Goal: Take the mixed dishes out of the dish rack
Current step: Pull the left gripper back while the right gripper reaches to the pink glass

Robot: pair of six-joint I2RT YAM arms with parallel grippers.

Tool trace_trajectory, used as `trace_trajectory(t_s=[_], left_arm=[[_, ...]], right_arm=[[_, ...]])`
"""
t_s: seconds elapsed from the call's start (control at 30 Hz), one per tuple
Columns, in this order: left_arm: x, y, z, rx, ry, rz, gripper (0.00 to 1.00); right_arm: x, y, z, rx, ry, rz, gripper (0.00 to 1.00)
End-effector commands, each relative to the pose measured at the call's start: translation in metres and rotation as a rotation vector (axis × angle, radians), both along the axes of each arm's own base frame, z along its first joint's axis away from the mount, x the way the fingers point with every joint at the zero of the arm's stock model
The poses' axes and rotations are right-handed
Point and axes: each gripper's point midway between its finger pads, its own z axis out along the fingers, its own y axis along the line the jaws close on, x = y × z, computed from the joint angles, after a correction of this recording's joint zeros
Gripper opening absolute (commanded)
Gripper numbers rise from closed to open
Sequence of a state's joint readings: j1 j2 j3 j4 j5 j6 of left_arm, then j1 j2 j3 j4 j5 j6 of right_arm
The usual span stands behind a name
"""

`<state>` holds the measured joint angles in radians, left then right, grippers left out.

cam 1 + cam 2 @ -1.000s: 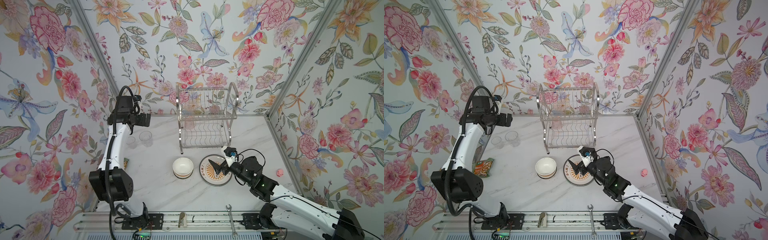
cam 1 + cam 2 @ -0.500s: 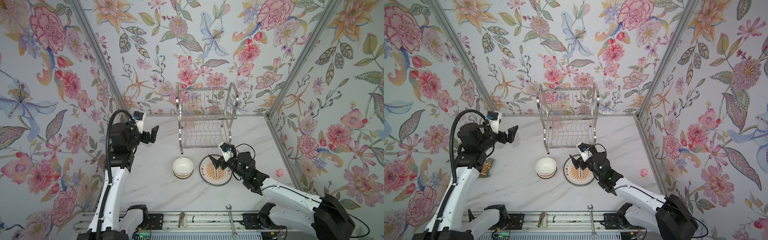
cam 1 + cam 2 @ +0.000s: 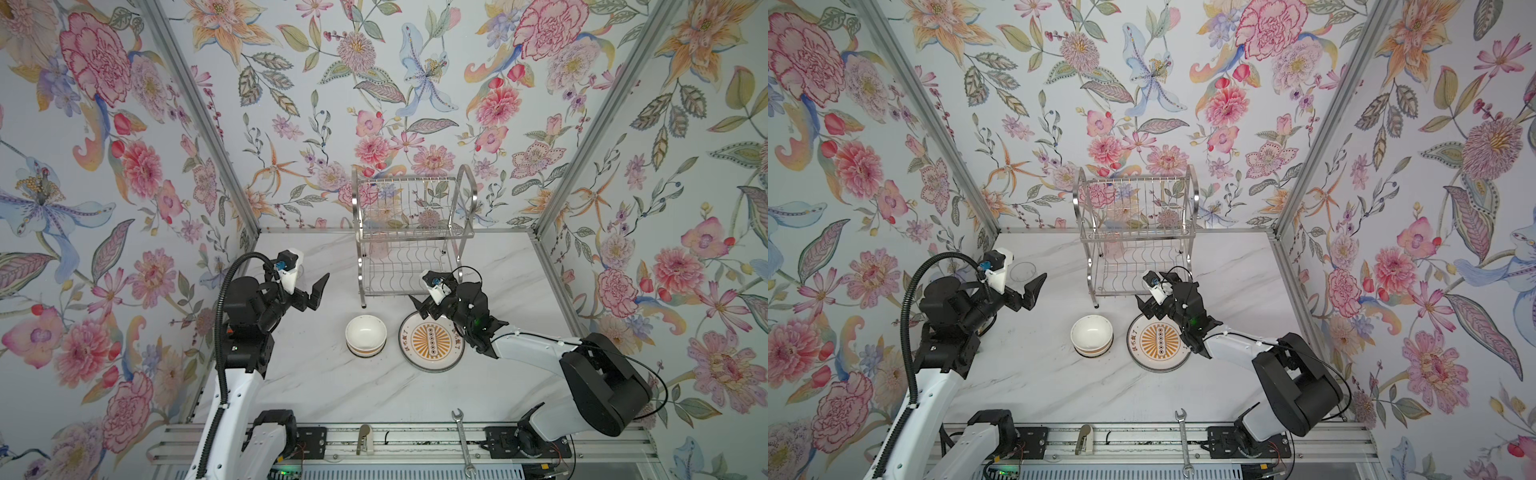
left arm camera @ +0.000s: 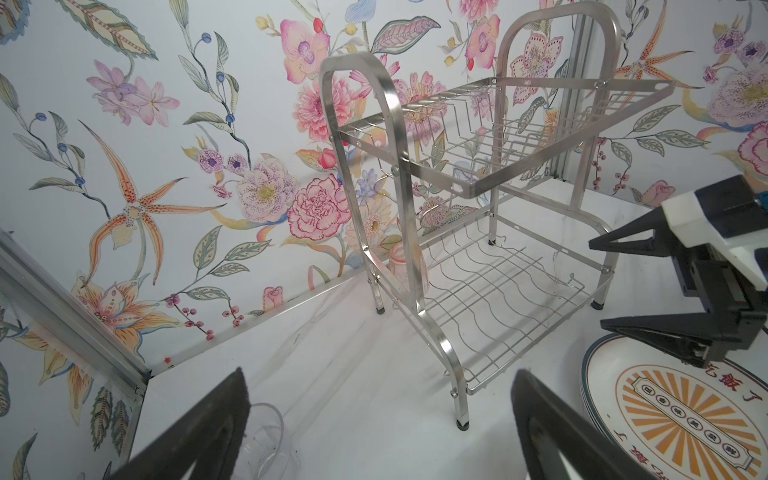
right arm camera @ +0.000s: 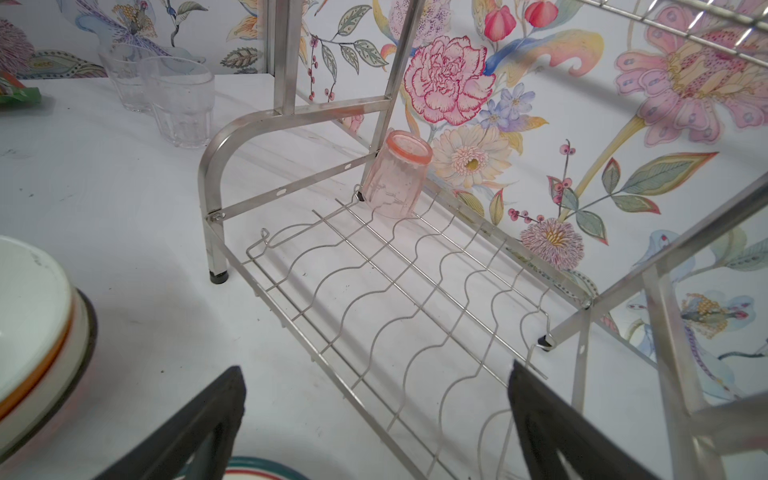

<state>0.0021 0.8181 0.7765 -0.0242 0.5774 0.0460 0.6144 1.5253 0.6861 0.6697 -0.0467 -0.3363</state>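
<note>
Arms have both swung round to face the rack [image 3: 409, 232]: left fingers [image 4: 228, 399] have come away from the clear tumblers [image 5: 178, 104] on the bench [image 3: 332, 395], right fingers [image 5: 224, 399] have come down to hang above the plate's edge. Both pairs gape, empty. One pink tumbler [image 5: 399, 174], upside down I think, leans in the lower shelf's back corner, seemingly the last piece left.

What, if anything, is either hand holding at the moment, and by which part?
Nothing is held. The left hand and the right hand are both open and empty; the pink tumbler stands in the rack, untouched.
</note>
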Motion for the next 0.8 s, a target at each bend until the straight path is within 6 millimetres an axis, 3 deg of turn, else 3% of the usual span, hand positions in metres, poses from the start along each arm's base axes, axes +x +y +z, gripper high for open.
trace_trajectory(t_s=[0.0,0.23,0.53,0.77], left_arm=[[-0.009,-0.011,-0.016,0.044,0.021,-0.063,0.99],[-0.016,-0.002,-0.026,0.028,-0.016,0.004,0.99],[-0.02,0.012,-0.051,0.092,0.03,0.084,0.99],[-0.024,0.01,-0.066,0.118,0.046,0.067,0.99]], right_arm=[[0.013,0.01,0.012,-0.002,-0.078,0.039,0.99],[0.044,0.019,-0.001,0.006,-0.078,0.058,0.99],[0.083,0.05,-0.007,0.099,-0.083,0.097,0.99],[0.107,0.075,-0.019,0.125,-0.095,0.145,0.99]])
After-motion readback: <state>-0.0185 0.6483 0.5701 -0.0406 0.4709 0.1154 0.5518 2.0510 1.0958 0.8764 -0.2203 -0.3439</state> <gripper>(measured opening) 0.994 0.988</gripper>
